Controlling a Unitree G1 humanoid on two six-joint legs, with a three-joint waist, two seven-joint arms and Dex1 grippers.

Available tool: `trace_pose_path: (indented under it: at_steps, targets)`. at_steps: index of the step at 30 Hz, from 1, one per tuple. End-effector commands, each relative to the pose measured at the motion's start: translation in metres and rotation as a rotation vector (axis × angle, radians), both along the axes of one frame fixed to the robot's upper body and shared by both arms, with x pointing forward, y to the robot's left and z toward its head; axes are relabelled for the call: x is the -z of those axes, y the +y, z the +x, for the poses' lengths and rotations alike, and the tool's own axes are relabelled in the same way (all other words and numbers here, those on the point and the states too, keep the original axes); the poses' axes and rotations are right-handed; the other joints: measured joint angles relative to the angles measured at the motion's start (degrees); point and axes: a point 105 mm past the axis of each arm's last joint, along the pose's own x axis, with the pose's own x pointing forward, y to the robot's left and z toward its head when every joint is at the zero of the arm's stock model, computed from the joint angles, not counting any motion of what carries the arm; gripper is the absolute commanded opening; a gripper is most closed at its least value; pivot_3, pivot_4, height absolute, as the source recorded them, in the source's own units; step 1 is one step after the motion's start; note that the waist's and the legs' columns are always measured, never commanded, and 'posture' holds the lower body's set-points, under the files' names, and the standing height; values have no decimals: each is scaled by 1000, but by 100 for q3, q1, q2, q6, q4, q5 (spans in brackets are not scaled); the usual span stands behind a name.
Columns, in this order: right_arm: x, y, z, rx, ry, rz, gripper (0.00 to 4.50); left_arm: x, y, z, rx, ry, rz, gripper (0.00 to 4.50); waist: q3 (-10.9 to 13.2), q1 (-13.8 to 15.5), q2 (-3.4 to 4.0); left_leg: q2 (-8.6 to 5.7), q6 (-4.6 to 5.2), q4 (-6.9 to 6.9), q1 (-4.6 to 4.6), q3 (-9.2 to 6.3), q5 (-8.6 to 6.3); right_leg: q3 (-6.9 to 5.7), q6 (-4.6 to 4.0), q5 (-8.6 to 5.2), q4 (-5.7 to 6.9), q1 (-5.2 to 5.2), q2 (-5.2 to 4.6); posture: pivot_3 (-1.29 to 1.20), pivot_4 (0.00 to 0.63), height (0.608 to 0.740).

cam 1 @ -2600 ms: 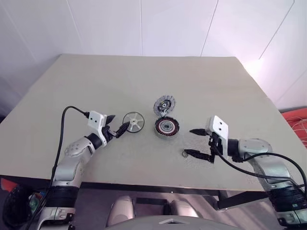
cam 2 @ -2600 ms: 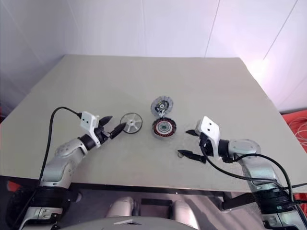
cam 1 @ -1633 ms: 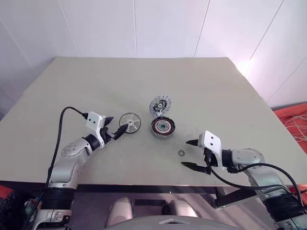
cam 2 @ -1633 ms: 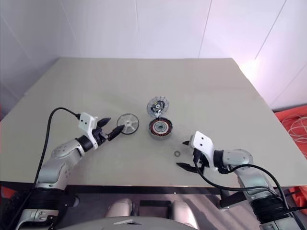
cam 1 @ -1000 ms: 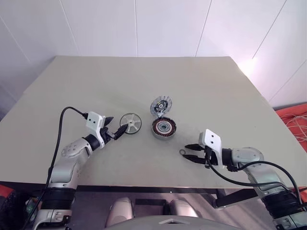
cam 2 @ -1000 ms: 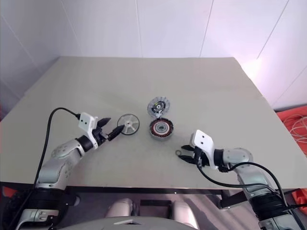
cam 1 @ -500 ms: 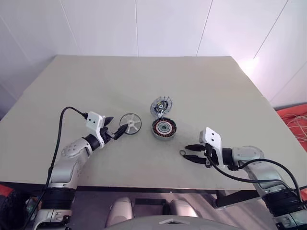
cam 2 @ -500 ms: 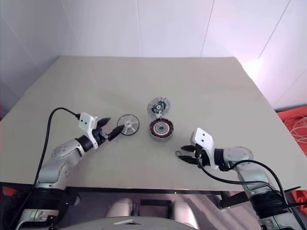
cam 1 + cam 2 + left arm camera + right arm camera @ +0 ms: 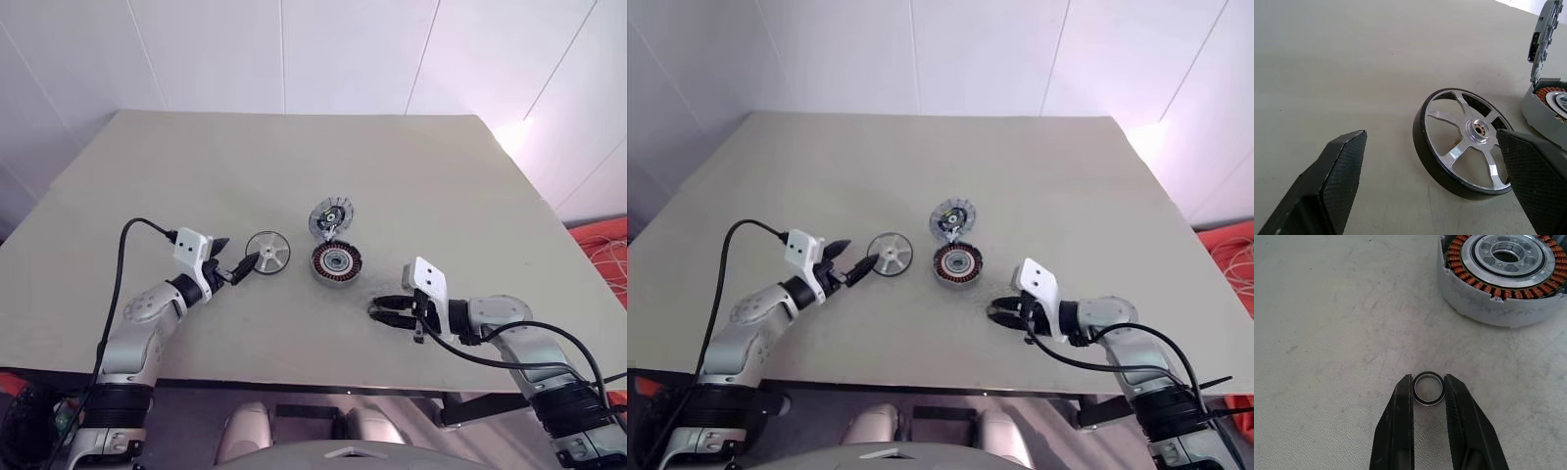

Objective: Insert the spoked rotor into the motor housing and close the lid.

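While my left gripper stands open just short of the spoked rotor, my right gripper pinches a small ring near the motor housing, apparently for seating.

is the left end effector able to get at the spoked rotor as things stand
Probably yes. The left end effector is open, just short of the spoked rotor, which lies tilted on the table with nothing between them.

Beige table, spoked rotor, motor housing beside it, small ring nearby
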Motion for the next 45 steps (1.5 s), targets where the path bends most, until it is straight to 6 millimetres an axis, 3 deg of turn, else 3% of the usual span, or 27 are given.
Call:
trace_pose_path:
  at_steps: [1, 9, 16, 20, 29, 34, 39, 45]
  targets:
    - [-6, 1, 4, -9, -39, 7, 563, -16, 4, 2, -9, -65, 6, 4500, 0, 0, 0, 0, -2, 0, -1, -3, 1, -3, -1, -1, 0, 1, 0, 0, 0, 740]
    - [-9, -6, 14, 34, -61, 7, 563, -17, 5, 4, -13, -69, 7, 4500, 0, -2, 0, -1, 0, 2, 3, -8, 5, -10, -2, -1, 1, 11, -5, 0, 0, 740]
    - [-75, -1, 68, 259, -146, 261, 563, -17, 6, 6, -27, -72, 11, 4500, 3, -19, 9, -1, -9, 0, 3, -10, 22, -12, -4, 0, 20, 2, -5, 0, 0, 740]
    - [-94, 16, 75, 229, -128, 312, 563, -16, 8, 8, -55, -57, -4, 4500, 2, 9, 9, -1, -13, 0, 0, -19, 25, -23, -10, -4, 19, 4, -5, 0, 0, 740]
    - [-93, 51, 76, 158, -89, 246, 563, -14, 12, 8, -89, -3, -12, 4500, 3, 7, 9, 0, -35, -1, -23, -34, 39, -45, -20, -9, 20, -6, -9, 0, 0, 740]
    - [-94, 66, 65, 110, -60, 246, 563, -14, 14, 7, -91, -12, 8, 4500, 3, 12, 10, 0, -46, -1, -23, -44, 45, -52, -20, -9, 22, -4, -8, 0, 0, 740]
    - [-90, 71, 55, 92, -27, 231, 563, -15, 14, 8, -92, -16, 15, 4500, 3, 13, 9, 0, -47, 0, -23, -47, 46, -54, -20, -9, 21, -1, -9, 0, 0, 740]
    - [-75, 68, 61, 128, -3, 174, 563, -15, 14, 8, -91, -20, 20, 4500, 3, 10, 9, 0, -53, -1, -22, -50, 49, -55, -20, -9, 23, -1, -9, 0, 0, 740]
